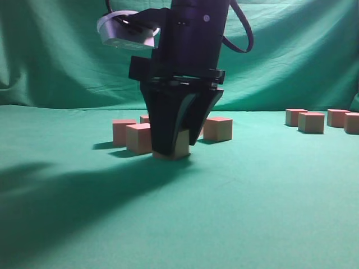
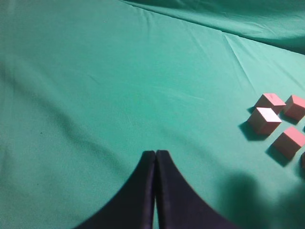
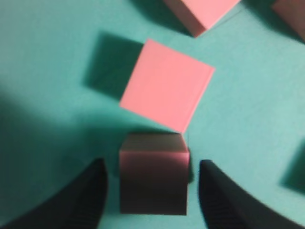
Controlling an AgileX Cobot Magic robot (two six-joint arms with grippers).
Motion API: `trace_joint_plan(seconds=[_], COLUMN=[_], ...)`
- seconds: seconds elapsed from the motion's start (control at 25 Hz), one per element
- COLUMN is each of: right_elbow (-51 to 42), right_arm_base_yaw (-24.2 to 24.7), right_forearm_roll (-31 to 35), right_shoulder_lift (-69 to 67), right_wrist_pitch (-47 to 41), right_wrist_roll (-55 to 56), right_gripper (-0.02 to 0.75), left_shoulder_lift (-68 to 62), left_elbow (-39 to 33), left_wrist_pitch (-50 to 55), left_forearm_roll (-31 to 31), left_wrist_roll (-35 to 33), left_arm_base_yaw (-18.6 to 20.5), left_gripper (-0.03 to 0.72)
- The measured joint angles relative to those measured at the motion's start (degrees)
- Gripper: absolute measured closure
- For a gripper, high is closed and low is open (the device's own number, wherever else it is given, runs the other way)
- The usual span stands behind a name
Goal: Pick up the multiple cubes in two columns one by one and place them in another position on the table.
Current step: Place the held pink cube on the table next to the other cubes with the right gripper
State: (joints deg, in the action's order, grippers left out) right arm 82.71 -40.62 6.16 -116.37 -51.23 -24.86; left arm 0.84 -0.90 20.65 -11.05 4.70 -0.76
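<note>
My right gripper [image 1: 171, 150] is low over the green table [image 1: 252, 196], open, with a finger on each side of one pinkish cube [image 1: 183, 144] that rests on the cloth. In the right wrist view the gripper [image 3: 152, 168] shows a gap on both sides of this cube [image 3: 152, 183]. A second cube [image 3: 167, 85] lies just beyond it, corner close to it. Other cubes [image 1: 139, 138] [image 1: 218, 128] sit around it. My left gripper [image 2: 155, 155] is shut and empty above bare cloth, and is not seen in the exterior view.
A separate group of several cubes [image 1: 311, 121] stands at the back right of the table. The left wrist view shows several cubes [image 2: 264, 120] at its right edge. A draped green backdrop [image 1: 56, 50] hangs behind the table.
</note>
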Motion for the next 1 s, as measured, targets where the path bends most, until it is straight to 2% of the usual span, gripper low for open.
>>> trace_joint_plan(seconds=[0.2,0.4,0.44,0.52,0.68,0.88,1.0], right_elbow=[1.95,9.73,11.41,15.48,20.59,20.93,20.93], right_arm_base_yaw=[0.00,0.00,0.00,0.00,0.00,0.13,2.35], right_forearm_roll=[0.00,0.00,0.00,-0.25,-2.88,-11.67,-12.56], right_shoulder_lift=[0.00,0.00,0.00,0.00,0.55,4.22,6.04], right_wrist_pitch=[-4.22,-13.39,-15.32,-17.87,-18.63,-19.42,-19.66], right_wrist_roll=[0.13,1.12,1.50,2.57,7.22,15.43,18.38], right_gripper=[0.111,0.115,0.075,0.094,0.094,0.094,0.094], left_shoulder_lift=[0.00,0.00,0.00,0.00,0.00,0.00,0.00], left_elbow=[0.00,0.00,0.00,0.00,0.00,0.00,0.00], left_wrist_pitch=[0.00,0.00,0.00,0.00,0.00,0.00,0.00], left_forearm_roll=[0.00,0.00,0.00,0.00,0.00,0.00,0.00], left_wrist_roll=[0.00,0.00,0.00,0.00,0.00,0.00,0.00], left_arm_base_yaw=[0.00,0.00,0.00,0.00,0.00,0.00,0.00], left_gripper=[0.688,0.688,0.688,0.688,0.688,0.688,0.688])
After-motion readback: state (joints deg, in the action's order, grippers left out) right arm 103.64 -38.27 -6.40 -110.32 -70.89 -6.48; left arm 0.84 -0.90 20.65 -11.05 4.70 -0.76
